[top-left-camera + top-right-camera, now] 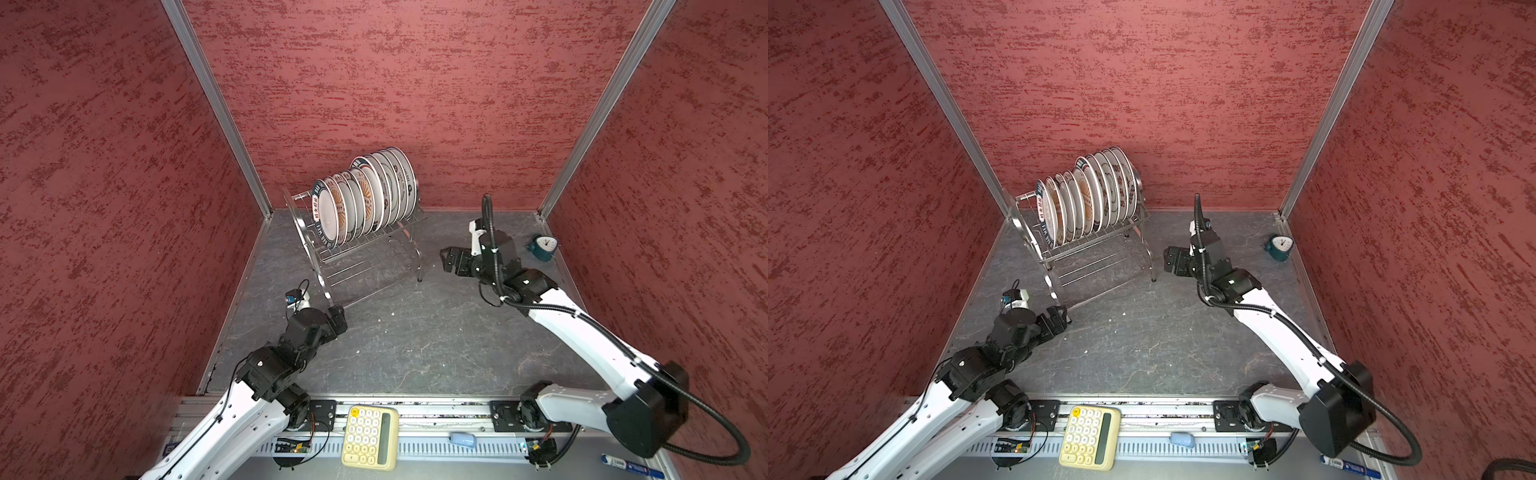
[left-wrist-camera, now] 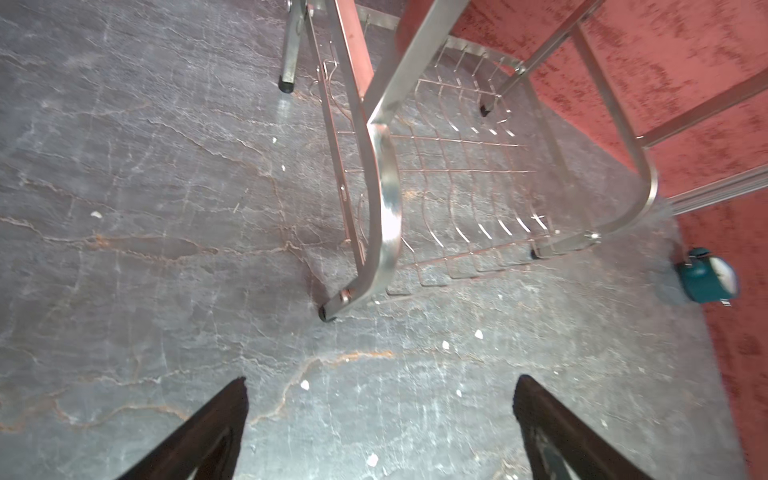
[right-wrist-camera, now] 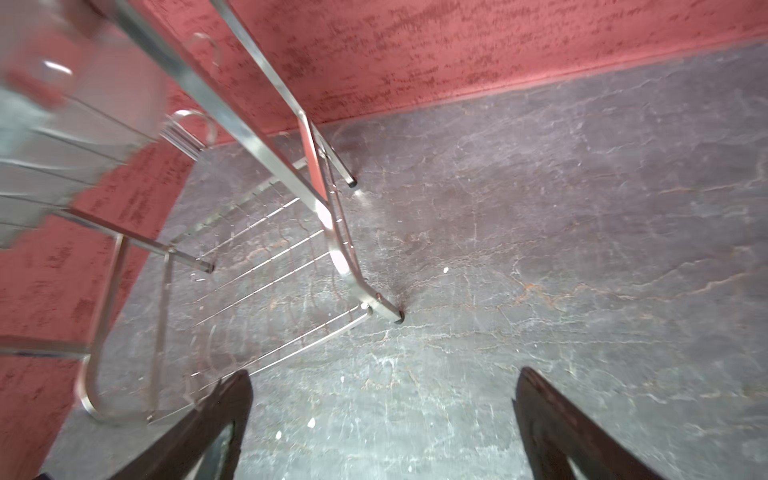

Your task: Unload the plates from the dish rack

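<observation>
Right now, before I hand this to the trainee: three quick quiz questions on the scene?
1. True or false: all plates stand on the rack's top shelf.
2. The left gripper is: A) open, holding nothing; B) shut on a plate; C) clamped on the rack.
3. Which small teal thing stands beyond the right gripper, away from the rack?
Key: 1 true; 2 A; 3 the clock.

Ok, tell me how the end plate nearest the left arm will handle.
The end plate looks glossy, so its rim is probably slippery. It stands on edge in the dish rack; once freed it may roll or tip. Packed close to its neighbours, it could chip.
</observation>
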You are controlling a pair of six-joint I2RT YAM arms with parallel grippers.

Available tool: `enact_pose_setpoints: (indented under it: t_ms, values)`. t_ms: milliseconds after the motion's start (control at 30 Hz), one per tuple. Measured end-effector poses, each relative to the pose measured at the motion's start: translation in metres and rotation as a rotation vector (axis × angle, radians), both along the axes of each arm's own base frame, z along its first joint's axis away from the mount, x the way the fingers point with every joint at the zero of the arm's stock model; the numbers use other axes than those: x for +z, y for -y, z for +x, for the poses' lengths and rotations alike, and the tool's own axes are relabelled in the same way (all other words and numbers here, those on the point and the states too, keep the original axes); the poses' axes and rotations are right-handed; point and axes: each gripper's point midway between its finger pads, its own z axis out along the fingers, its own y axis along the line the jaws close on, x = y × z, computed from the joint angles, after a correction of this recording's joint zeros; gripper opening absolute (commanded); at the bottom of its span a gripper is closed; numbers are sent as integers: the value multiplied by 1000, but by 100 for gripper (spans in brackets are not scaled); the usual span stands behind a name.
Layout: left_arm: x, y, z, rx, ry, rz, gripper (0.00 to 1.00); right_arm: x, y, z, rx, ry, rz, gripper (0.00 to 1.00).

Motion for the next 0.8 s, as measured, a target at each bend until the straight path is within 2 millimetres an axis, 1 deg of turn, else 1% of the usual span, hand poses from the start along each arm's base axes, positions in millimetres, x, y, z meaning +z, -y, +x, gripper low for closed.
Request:
enact_pose_setpoints:
  t_ms: [67, 133, 200, 333, 400, 467, 567, 700, 800]
  values:
    - [1, -2, -4, 4, -3, -11, 99, 16, -4, -8, 25, 14, 8, 99]
    - [0, -3, -7, 2, -16, -9, 99, 36, -16, -17, 70, 33, 13, 99]
    - [3, -1, -9, -11, -24, -12, 100, 59, -37, -28, 137, 63, 20, 99]
    - [20, 4, -11, -58, 8, -32, 99, 110, -95, -56, 278, 126, 25, 99]
    - [25, 7, -14, -87, 30, -46, 100, 128, -123, -67, 322, 155, 31, 99]
    - [30, 9, -16, -111, 54, -57, 99, 138, -147, -78, 357, 173, 29, 99]
    - [33, 11, -18, -131, 64, -64, 99, 146, -171, -95, 394, 194, 25, 99]
    - [32, 14, -20, -150, 56, -75, 99, 161, -184, -111, 415, 226, 39, 99]
    - [32, 17, -21, -162, 52, -83, 100, 179, -193, -119, 428, 255, 71, 99]
